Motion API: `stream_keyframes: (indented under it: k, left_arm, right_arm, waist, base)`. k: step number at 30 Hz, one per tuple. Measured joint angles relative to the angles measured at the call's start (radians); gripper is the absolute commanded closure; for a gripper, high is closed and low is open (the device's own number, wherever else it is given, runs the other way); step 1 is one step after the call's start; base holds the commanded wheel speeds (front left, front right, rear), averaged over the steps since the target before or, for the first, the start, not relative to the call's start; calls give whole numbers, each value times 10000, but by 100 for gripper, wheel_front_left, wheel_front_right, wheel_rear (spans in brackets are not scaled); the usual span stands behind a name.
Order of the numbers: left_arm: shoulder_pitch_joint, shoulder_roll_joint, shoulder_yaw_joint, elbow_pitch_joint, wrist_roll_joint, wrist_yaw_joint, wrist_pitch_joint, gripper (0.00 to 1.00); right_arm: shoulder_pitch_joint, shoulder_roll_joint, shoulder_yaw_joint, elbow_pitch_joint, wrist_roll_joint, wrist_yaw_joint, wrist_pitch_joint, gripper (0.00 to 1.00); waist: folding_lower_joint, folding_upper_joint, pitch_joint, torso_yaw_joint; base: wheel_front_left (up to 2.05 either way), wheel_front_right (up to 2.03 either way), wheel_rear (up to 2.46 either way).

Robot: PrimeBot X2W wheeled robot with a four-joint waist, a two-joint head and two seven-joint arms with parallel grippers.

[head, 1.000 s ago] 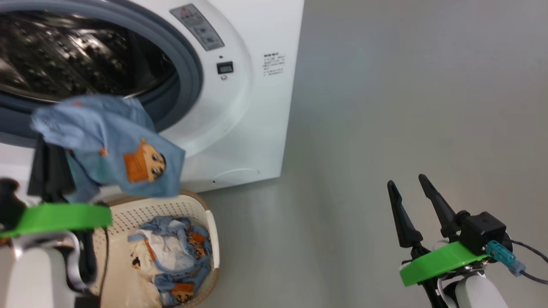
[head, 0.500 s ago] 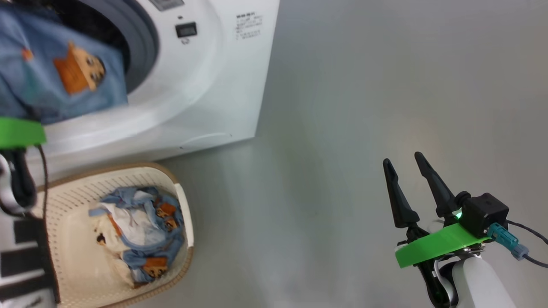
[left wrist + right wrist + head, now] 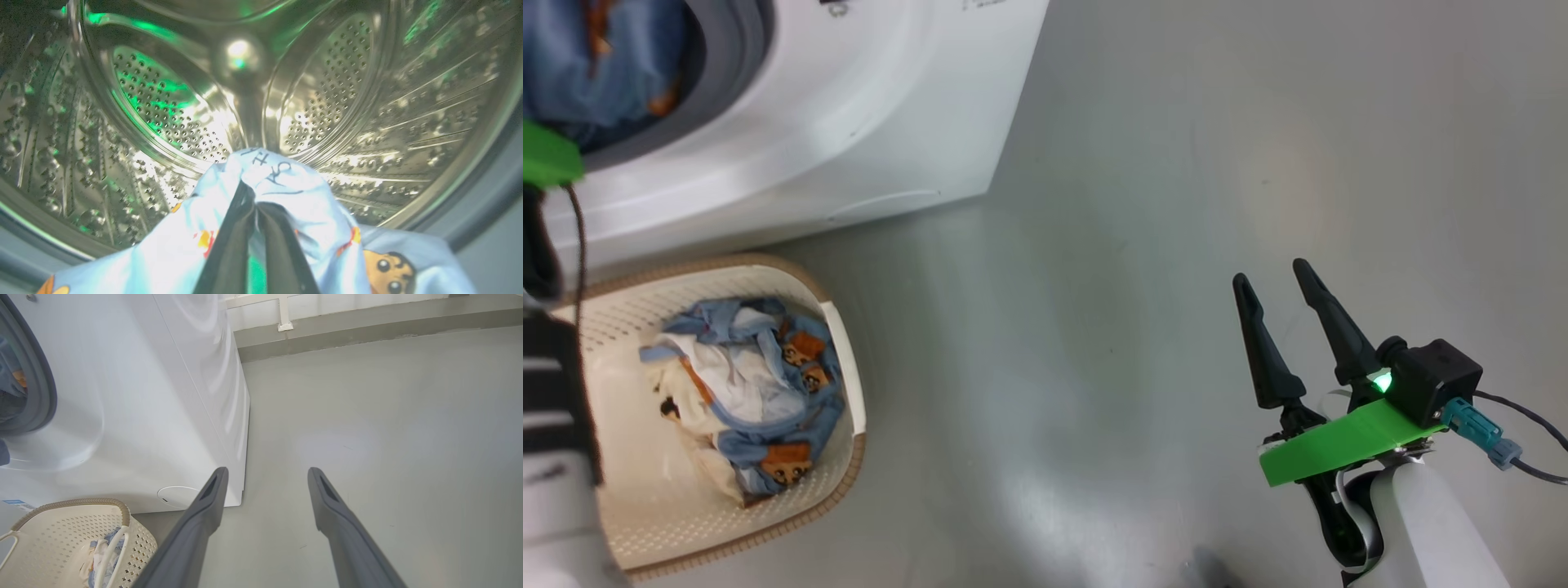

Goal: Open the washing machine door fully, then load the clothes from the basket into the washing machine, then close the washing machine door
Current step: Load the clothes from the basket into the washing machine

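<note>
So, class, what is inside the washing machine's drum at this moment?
The left gripper, shut on a light blue printed garment, reaches into the steel drum. The cloth covers the drum's lower front, so anything beneath it cannot be seen.

A smooth grey floor (image 3: pixel 1143 245) lies open, with a pale glare patch (image 3: pixel 335 447) on it. Along the floor's far edge runs a raised grey kerb (image 3: pixel 367 320), and beyond it rises a white wall (image 3: pixel 347 300). A white post foot (image 3: pixel 283 326) sits on the kerb, just above the floor.
</note>
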Motion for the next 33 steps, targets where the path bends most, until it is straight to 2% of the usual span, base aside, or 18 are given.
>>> stream_keyframes:
  k: [4,7,15,19,22,24,27,33]
  left_arm:
    - [-960,263,-151,1089,150,2,339,100]
    - [-1642,384,-215,1768,165,4,997,100]
    - [-3392,654,-497,2740,142,4,1870,100]
    - [-3857,755,-786,2913,142,0,1630,100]
    - [-4130,872,-1045,2953,221,-31,800,100]
    - [-4338,970,-1229,2765,282,-31,245,100]
    - [-4544,1062,-1346,2128,385,-33,10,100]
    - [-4411,1068,-1457,-780,410,-75,0,100]
  right_arm:
    - [-25,0,90,17,184,0,0,0]
    - [-32,0,171,27,224,0,0,0]
    - [-217,-2,311,25,389,0,0,0]
    - [-218,-2,516,29,447,0,0,0]
    - [-279,2,635,27,537,0,0,0]
    - [-427,0,711,19,558,0,0,0]
    - [-450,2,857,13,606,0,0,0]
    - [-552,0,892,4,621,0,0,0]
  waist:
    - [0,0,331,-21]
    - [0,0,549,-26]
    - [-1,0,1133,-42]
    - [0,0,1401,-82]
    - [-1,0,1590,-154]
    - [0,0,1717,-226]
    - [0,0,1897,-330]
    - [-1,0,2224,-484]
  base:
    - [0,0,0]
    - [0,0,0]
    - [0,0,0]
    - [0,0,0]
    - [0,0,0]
    - [0,0,0]
    - [0,0,0]
    - [0,0,0]
